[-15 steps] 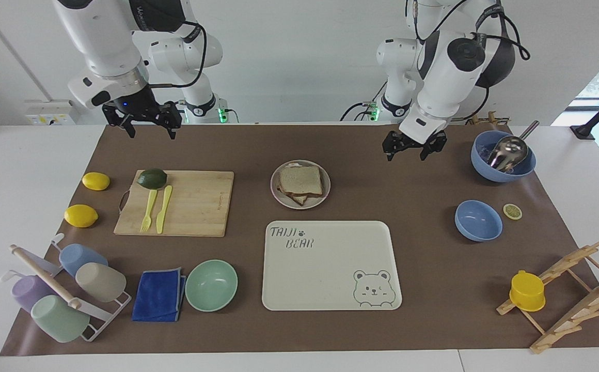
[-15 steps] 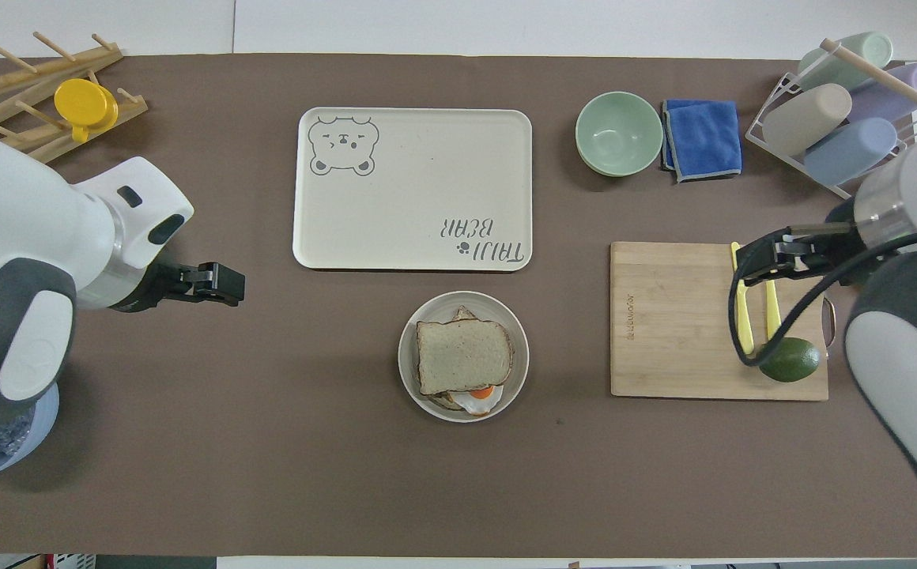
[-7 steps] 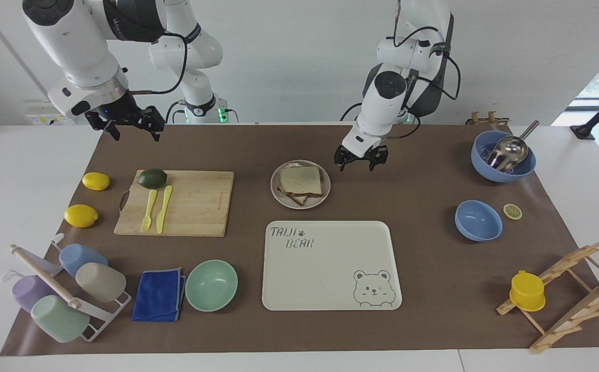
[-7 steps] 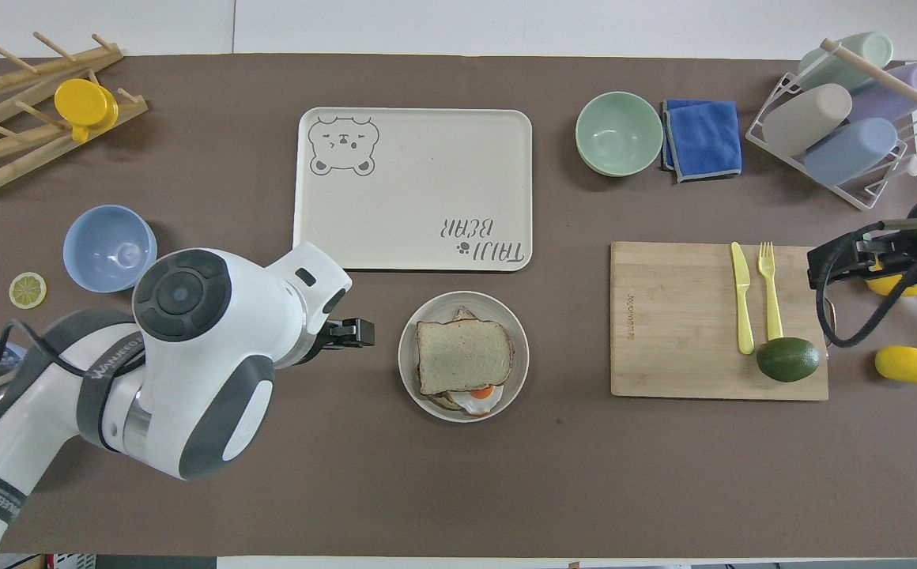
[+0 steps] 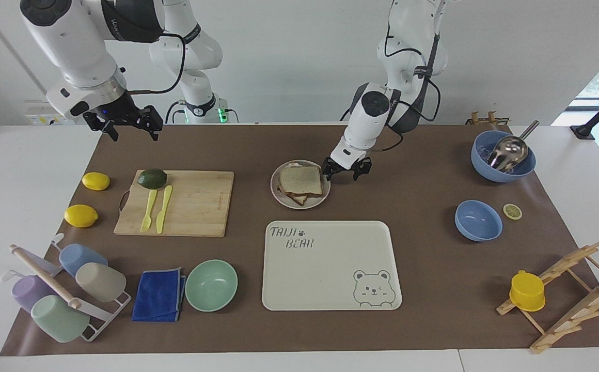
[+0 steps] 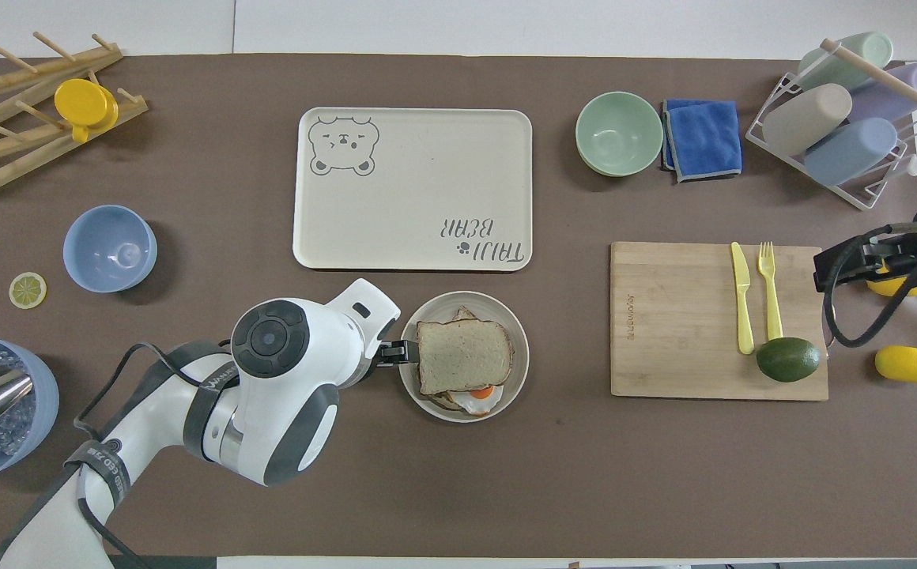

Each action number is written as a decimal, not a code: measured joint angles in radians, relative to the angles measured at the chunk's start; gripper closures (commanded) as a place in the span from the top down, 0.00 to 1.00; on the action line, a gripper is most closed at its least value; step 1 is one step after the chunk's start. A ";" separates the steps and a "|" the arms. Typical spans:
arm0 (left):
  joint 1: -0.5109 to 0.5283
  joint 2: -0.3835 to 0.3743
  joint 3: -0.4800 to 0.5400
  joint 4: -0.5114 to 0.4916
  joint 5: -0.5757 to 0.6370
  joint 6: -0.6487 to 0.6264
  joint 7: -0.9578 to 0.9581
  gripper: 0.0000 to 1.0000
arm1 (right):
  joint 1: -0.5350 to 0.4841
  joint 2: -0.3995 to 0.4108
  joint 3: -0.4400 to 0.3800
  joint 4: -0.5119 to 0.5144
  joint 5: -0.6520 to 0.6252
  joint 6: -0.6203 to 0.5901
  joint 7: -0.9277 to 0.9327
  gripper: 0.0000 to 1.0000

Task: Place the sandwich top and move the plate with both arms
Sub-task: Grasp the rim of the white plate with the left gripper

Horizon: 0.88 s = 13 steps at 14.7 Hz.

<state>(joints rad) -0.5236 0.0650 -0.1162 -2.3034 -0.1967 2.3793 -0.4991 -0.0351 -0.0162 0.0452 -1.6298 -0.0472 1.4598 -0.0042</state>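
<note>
My left gripper (image 5: pixel 342 171) is low at the plate (image 5: pixel 300 203) rim, centre of the facing view, jaws spread and gripping nothing; one fingertip sits at the rim edge toward the left arm's end, contact I cannot tell. In the overhead view the left gripper (image 6: pixel 397 352) has its tips at the plate (image 6: pixel 427 399) edge, lower centre of the frame. The sandwich top (image 5: pixel 300 180) lies flat on the stack on the plate; in the overhead view the sandwich top (image 6: pixel 462 356) covers most of it, with a fried egg (image 6: pixel 477 397) peeking out at the edge nearer the robots. The plate is on the brown mat, just nearer the robots than the bear tray (image 5: pixel 330 266). My right gripper (image 5: pixel 126 124) hangs in the air at upper left of the facing view, jaws spread, empty, up over the mat edge near the cutting board (image 5: pixel 196 204). In the overhead view the right gripper (image 6: pixel 873 257) is at the right edge, over a lemon (image 6: pixel 891 285).
</note>
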 measured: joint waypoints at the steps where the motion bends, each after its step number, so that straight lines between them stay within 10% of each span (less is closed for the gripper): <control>1: -0.009 0.005 0.000 -0.007 -0.006 0.010 -0.004 0.93 | 0.001 0.000 -0.004 0.000 0.000 0.000 0.000 1.00; 13: -0.045 0.028 0.001 -0.010 -0.046 0.017 -0.012 0.48 | 0.021 0.013 -0.077 0.053 0.002 -0.032 -0.038 1.00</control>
<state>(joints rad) -0.5682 0.0929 -0.1150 -2.3129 -0.2423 2.3960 -0.5115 -0.0144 -0.0033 -0.0322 -1.5767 -0.0455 1.4279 -0.0421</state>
